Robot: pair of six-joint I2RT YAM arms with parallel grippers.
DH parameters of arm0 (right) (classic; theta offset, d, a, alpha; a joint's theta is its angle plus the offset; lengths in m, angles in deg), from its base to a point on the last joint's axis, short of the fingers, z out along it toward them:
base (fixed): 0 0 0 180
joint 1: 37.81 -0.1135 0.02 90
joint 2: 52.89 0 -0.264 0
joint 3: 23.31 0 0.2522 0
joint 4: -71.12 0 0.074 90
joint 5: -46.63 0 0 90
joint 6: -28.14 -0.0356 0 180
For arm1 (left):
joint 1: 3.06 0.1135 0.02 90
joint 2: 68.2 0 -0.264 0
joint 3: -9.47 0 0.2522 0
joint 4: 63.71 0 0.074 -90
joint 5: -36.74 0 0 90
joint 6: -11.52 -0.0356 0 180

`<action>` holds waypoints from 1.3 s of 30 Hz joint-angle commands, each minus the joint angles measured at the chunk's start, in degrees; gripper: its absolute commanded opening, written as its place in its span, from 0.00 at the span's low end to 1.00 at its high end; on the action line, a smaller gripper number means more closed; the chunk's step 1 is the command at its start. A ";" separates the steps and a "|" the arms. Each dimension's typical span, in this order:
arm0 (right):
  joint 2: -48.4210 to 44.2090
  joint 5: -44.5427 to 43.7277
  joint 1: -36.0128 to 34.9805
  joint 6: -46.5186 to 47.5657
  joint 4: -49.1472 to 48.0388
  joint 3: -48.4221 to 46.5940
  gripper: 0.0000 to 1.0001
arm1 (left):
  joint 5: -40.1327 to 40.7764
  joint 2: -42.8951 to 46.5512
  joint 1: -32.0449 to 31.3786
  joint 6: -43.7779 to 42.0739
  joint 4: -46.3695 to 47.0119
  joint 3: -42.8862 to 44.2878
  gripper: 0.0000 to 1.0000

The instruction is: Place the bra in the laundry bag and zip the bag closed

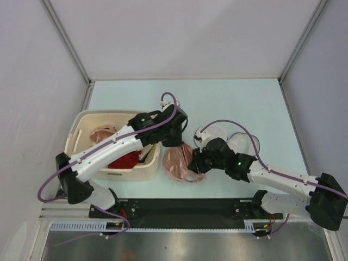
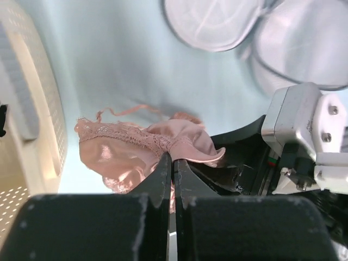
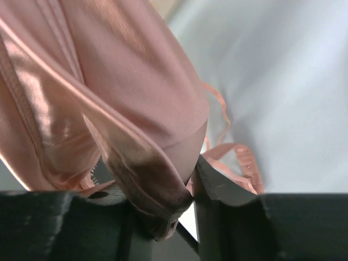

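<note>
The salmon-pink satin bra [image 1: 179,163] hangs bunched just right of the basket, between my two grippers. My left gripper [image 1: 175,144] is above it, and its jaws are pressed together on the bra's lace top edge [image 2: 136,155] in the left wrist view [image 2: 173,159]. My right gripper [image 1: 194,163] holds the bra from the right; in the right wrist view [image 3: 182,190] a fold of satin [image 3: 125,98] is pinched between its jaws. The round white mesh laundry bag [image 1: 231,137] lies open behind the right arm, with both halves showing in the left wrist view [image 2: 212,22].
A cream plastic basket [image 1: 81,128] stands at the left, holding a red garment [image 1: 126,159] and another pinkish piece [image 1: 102,133]. The left arm passes over the basket. The right arm partly covers the bag. The basket wall [image 2: 32,109] shows in the left wrist view.
</note>
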 commanded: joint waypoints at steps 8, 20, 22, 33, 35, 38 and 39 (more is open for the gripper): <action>-12.91 -2.97 0.61 7.87 8.91 -2.49 0.82 | -1.05 7.24 -0.28 -9.32 9.12 0.96 0.00; -24.35 -6.75 -1.67 21.13 7.35 -7.94 1.00 | 0.44 7.51 -0.72 -14.17 5.45 6.40 0.00; -22.78 -6.22 -2.20 22.11 2.25 -7.50 1.00 | 0.71 7.16 -0.63 -12.58 4.82 7.28 0.00; -13.10 -5.25 -3.43 22.30 -14.90 -7.15 1.00 | 1.32 5.05 -0.72 -9.50 2.98 11.85 0.00; -13.01 -8.24 -4.40 20.81 -16.74 -6.62 1.00 | 1.94 4.44 -0.63 -8.88 2.18 13.16 0.00; -13.01 -9.39 -4.93 17.99 -18.50 -5.57 1.00 | 2.46 3.47 -0.72 -8.80 1.22 15.10 0.00; -12.75 -9.47 -5.02 16.68 -18.42 -5.48 1.00 | 2.47 2.77 -0.72 -8.80 0.43 15.63 0.00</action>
